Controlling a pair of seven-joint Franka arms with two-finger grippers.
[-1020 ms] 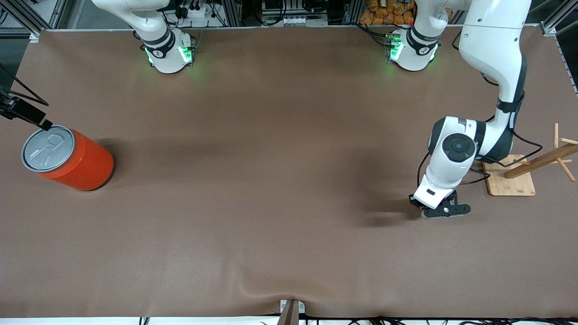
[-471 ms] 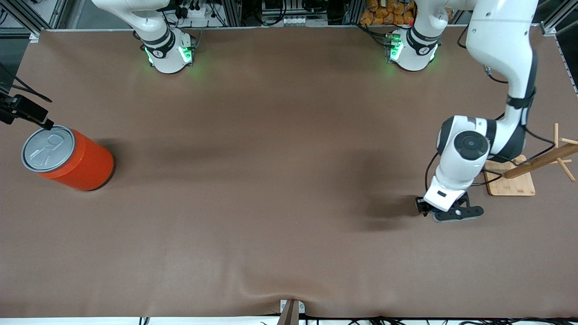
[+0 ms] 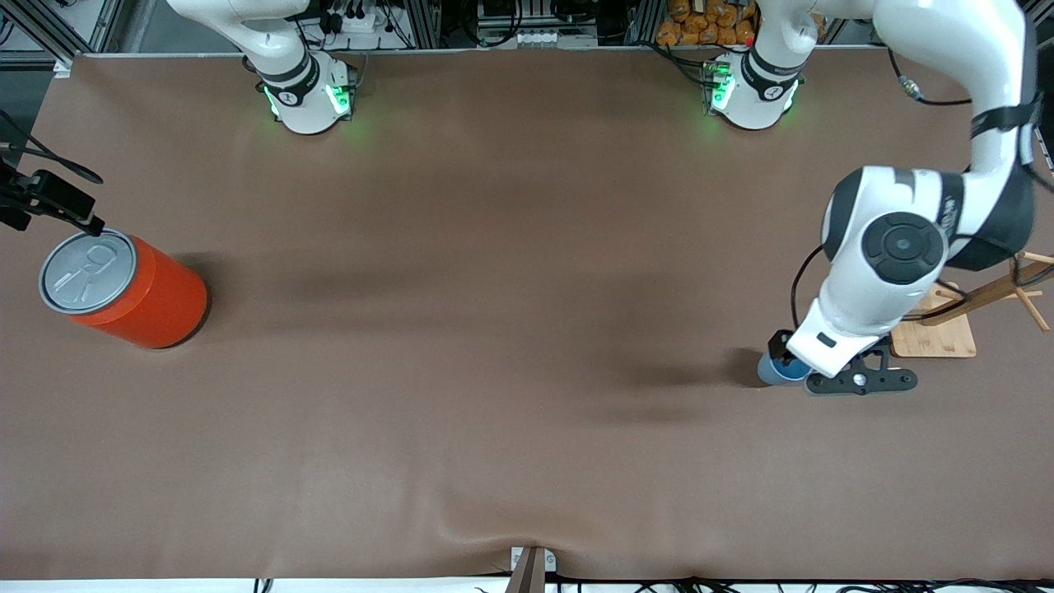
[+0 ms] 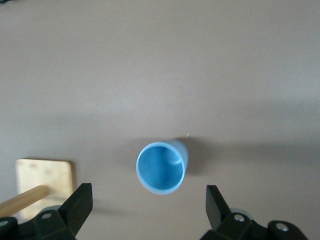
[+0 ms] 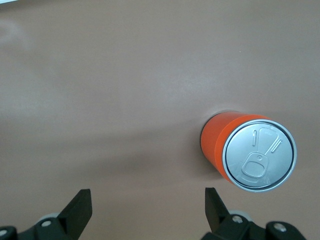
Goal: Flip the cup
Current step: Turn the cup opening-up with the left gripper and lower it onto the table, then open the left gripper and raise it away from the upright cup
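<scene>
The light blue cup [image 3: 776, 370] stands upright on the brown table toward the left arm's end, its mouth up and its inside darker blue. It also shows in the left wrist view [image 4: 161, 167]. My left gripper [image 3: 858, 381] hangs in the air above the cup, open and empty. In its own view the left gripper [image 4: 148, 200] has its fingers spread wide apart, clear of the cup. My right gripper [image 3: 51, 203] waits open and empty at the right arm's end, and its own view shows the orange can below it.
A large orange can [image 3: 123, 288] with a grey lid stands at the right arm's end, also in the right wrist view [image 5: 250, 150]. A wooden rack on a flat base [image 3: 930, 333] stands beside the cup, toward the table's end.
My left gripper has risen from low over the table. The cup, hidden under it before, now stands in view.
</scene>
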